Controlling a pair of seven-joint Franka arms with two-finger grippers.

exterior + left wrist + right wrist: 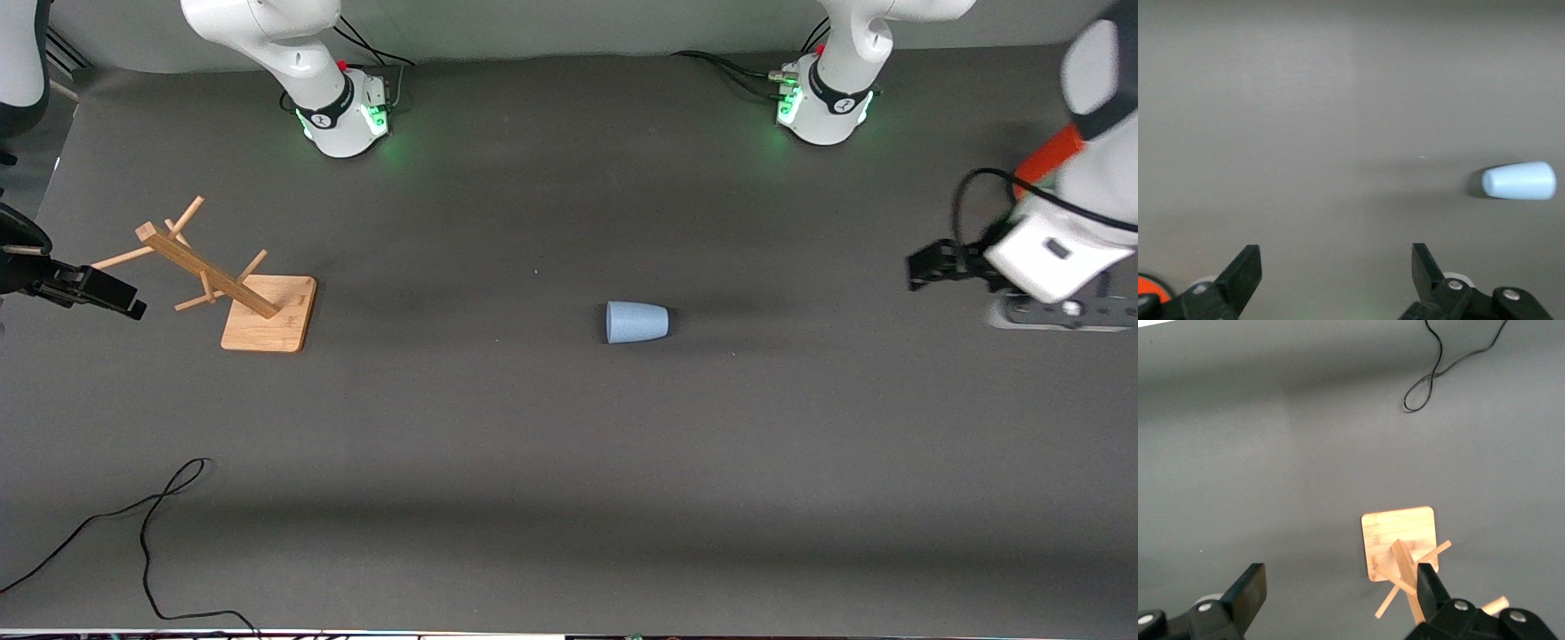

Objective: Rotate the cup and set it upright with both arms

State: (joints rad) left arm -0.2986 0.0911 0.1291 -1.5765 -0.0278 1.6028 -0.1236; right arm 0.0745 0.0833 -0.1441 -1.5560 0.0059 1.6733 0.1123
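While both grippers hang spread wide and empty, the left gripper (916, 268) sits over the table's left-arm end and the right gripper (133, 307) beside the wooden rack (236, 289). Mid-table, the cup (637, 322) lies on its side, untouched, on dark grey cloth (569, 462); a black cable (147, 533) trails nearer the camera.

Front view overlooks whole table (569, 462); wrist views look down at parts.

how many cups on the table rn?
1. The cup lies on its side mid-table, between the wooden rack and the left gripper. None seem hidden.
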